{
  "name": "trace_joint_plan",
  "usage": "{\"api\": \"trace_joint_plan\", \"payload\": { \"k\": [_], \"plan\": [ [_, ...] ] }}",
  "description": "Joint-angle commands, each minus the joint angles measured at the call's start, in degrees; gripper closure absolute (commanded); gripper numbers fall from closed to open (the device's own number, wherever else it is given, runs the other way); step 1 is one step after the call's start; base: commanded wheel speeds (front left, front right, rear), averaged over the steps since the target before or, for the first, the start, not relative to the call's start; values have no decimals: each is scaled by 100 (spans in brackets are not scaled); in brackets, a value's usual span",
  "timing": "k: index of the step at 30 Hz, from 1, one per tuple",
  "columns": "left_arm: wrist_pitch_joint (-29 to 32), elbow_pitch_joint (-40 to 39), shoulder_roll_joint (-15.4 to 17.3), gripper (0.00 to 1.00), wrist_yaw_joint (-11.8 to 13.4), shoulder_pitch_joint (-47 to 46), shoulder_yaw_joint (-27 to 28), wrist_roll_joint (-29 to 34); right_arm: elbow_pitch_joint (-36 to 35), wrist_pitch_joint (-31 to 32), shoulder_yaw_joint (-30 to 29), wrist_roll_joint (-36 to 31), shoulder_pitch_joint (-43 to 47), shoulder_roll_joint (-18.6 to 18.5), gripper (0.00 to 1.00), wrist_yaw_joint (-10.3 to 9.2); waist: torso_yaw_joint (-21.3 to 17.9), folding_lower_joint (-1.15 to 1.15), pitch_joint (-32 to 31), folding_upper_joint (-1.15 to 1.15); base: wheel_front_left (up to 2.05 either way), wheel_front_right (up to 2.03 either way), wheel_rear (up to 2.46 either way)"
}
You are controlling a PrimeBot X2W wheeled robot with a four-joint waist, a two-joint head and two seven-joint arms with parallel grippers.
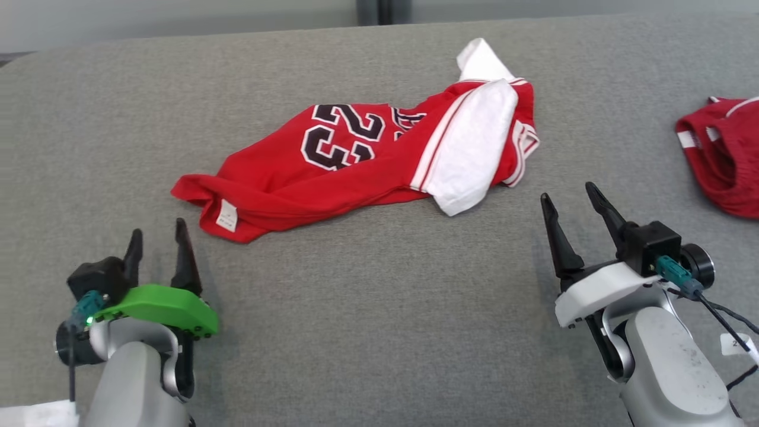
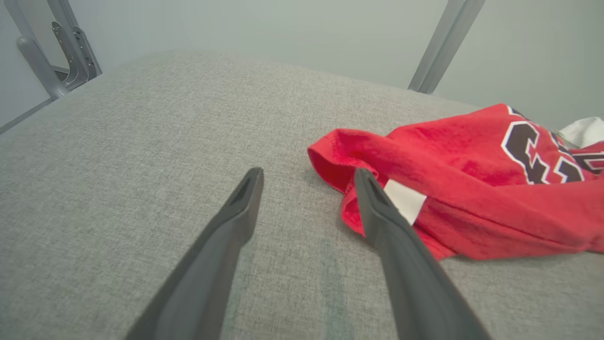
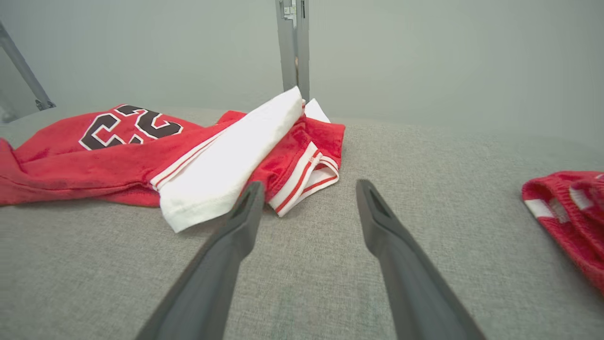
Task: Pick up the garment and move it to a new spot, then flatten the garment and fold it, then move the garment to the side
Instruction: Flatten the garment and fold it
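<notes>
A crumpled red jersey (image 1: 356, 166) with a black "23" and white sleeves lies across the middle of the grey surface. My left gripper (image 1: 159, 234) stands open just in front of its lower left hem, empty. In the left wrist view the garment (image 2: 472, 189) sits right of my open gripper (image 2: 306, 177), its white label beside the right finger. My right gripper (image 1: 569, 198) is open to the right of the white sleeve, holding nothing. In the right wrist view the jersey (image 3: 188, 151) spreads ahead and left of that gripper (image 3: 306, 189).
A second red garment (image 1: 723, 154) with white trim lies at the right edge of the grey padded surface (image 1: 379, 308), also seen as red cloth (image 3: 571, 217) in the right wrist view. Metal frame posts (image 3: 292, 42) stand behind the surface.
</notes>
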Motion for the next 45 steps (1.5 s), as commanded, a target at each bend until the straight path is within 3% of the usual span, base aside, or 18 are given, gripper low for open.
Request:
{"api": "trace_joint_plan", "payload": {
  "k": [1,8,13,25,39,41,42,43,45],
  "plan": [
    [-15,-35,-48,0,-50,125,-18,94,79,1,62,32,-105,-34,0,-8,577,0,-85,0,0,0,0],
    [-16,-278,-286,0,-257,382,-272,208,870,1,222,127,-611,-111,0,-9,1325,0,-28,0,0,0,0],
    [-16,-368,-290,0,-260,505,-545,-162,1157,1,17,246,-667,-59,0,-8,1576,0,38,0,0,0,0],
    [-16,-555,-295,0,-182,550,-757,-371,908,1,-530,364,-140,54,0,-8,1453,0,136,0,0,0,0],
    [-16,-648,-292,0,-177,540,-889,-446,945,1,-466,267,-475,82,0,-8,1524,0,232,0,0,0,0],
    [-16,-636,-293,0,-180,603,-882,-456,958,1,-447,270,-448,87,17,-8,1529,0,211,0,0,0,0],
    [-16,-628,-293,0,-183,633,-882,-456,971,1,-455,277,-422,89,13,-8,1528,0,185,0,0,0,0],
    [-16,-613,-292,0,-184,668,-879,-459,957,1,-503,292,-388,92,2,-8,1524,0,153,0,0,0,0],
    [-16,-595,-292,0,-190,726,-864,-462,857,1,-645,326,-291,110,0,-8,1512,0,85,0,0,0,0]
  ]
}}
